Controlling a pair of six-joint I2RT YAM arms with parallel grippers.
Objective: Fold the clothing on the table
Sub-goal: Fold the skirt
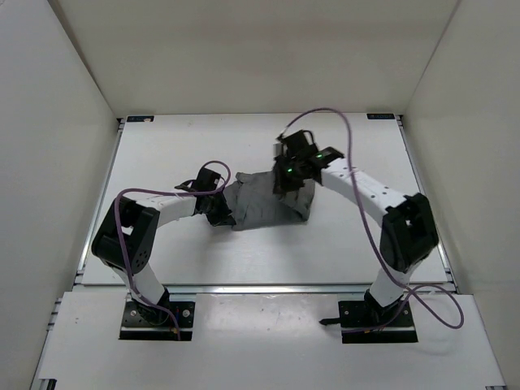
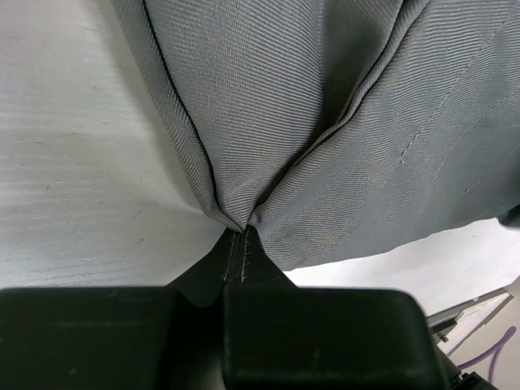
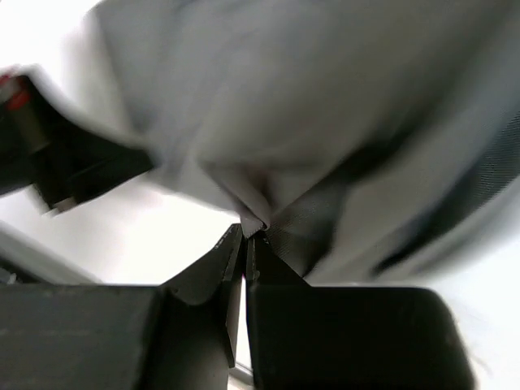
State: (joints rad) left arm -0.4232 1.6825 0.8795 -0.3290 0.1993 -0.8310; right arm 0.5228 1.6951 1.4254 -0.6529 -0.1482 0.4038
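Both pairs of black fingers were pressed together on cloth. The left fingers [image 2: 253,266] pinched a stitched fold of the mid-grey pleated fabric garment [image 2: 325,122], and the right fingers [image 3: 219,272] nipped another gathered fold of it.

Seen from the left wrist, the fabric had a fine diagonal weave, soft and matt. Two long pleats with dark creases ran down in a V to the fingertips, and a faint line of stitching crossed the right-hand panel. The right wrist view was blurred, so there the cloth read only as pale and dark grey folds closing on the tips.

From above, the garment [image 1: 264,203] sat bunched in a rough, crumpled patch near the middle of the white flat rectangular surface [image 1: 349,244]. The left fingers [image 1: 216,208] were at its left edge and the right fingers [image 1: 289,175] over its middle. The cloth lay well apart from the thin metal rails [image 1: 268,288] and the white walls [image 1: 49,122], with white surface showing on every side.

Only the top view gave the whole outline of the garment and both arms. Only the wrist views showed the pinches themselves.
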